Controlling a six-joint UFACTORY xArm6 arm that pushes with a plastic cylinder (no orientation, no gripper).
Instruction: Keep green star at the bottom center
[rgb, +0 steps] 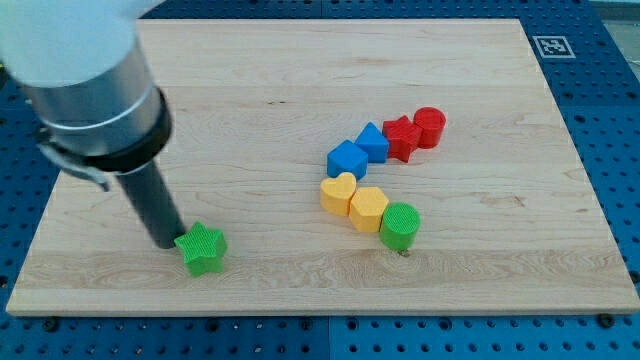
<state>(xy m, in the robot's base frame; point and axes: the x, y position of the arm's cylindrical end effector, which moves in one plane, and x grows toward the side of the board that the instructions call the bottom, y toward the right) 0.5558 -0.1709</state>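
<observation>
The green star (202, 248) lies near the view's bottom left of the wooden board (300, 60). My tip (166, 241) rests on the board just left of the star, touching or almost touching its left edge. The rod rises from there up to the view's top left, where the grey arm body fills the corner.
A cluster sits right of centre: a blue block (346, 159), a blue block (373, 141), a red star (401, 136), a red cylinder (429, 126), a yellow heart (338, 192), a yellow hexagon (368, 208), a green cylinder (400, 224). A blue pegboard surrounds the board.
</observation>
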